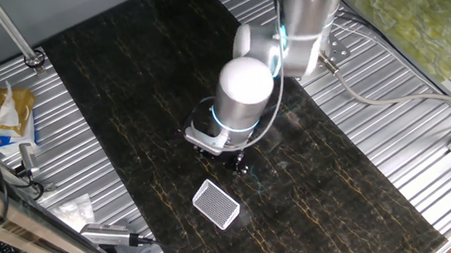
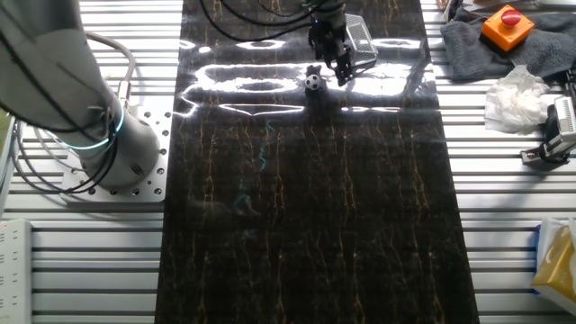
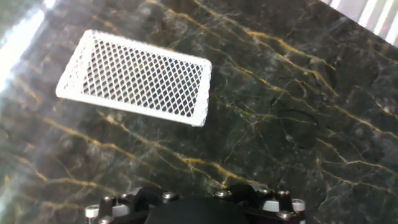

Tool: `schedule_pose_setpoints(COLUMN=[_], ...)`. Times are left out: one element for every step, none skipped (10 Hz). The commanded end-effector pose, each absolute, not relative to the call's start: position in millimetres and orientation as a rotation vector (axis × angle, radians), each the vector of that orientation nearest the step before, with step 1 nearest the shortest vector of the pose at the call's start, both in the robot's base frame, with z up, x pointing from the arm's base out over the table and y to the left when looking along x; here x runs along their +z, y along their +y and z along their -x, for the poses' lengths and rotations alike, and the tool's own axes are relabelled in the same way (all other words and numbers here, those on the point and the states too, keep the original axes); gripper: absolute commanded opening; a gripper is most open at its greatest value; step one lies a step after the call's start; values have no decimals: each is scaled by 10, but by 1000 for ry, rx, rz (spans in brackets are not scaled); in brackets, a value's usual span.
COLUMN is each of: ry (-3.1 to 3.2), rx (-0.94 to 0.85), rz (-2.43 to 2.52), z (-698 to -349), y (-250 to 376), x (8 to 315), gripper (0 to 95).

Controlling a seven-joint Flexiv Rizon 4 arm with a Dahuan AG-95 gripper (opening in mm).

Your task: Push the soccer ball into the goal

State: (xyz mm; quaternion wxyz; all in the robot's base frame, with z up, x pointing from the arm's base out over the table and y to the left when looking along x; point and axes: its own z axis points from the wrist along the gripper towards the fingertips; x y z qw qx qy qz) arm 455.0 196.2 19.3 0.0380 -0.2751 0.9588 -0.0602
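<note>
The soccer ball (image 2: 312,81), tiny and white with black patches, lies on the dark marbled mat just left of my gripper (image 2: 343,74) in the other fixed view. In one fixed view the ball (image 1: 244,169) peeks out beside the gripper (image 1: 233,161). The fingers are wide open, holding nothing. The goal (image 1: 216,204), a white-framed mesh box, lies a short way off on the gripper's side away from the ball. The hand view shows the goal (image 3: 137,78) at upper left above the hand's dark base (image 3: 199,211). The ball is out of sight there.
An orange button box (image 2: 504,25) on a grey cloth (image 2: 463,40) and crumpled white paper (image 2: 513,99) sit on the ribbed metal beside the mat. The arm's base (image 2: 117,148) stands opposite. Paper scraps (image 1: 76,211) and a bag (image 1: 9,114) lie off the mat.
</note>
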Motion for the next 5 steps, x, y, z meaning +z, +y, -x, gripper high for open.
schedule_pose_setpoints(ry=[2970, 2971, 2971, 2965, 2961], rx=[-99, -97, -85, -68, -55], rz=[853, 854, 855, 867, 877], z=[-4540, -4540, -4540, -4540, -4540], y=[1995, 1995, 1995, 1995, 1995], x=[190, 190, 190, 190, 190], gripper=[950, 950, 950, 950, 950])
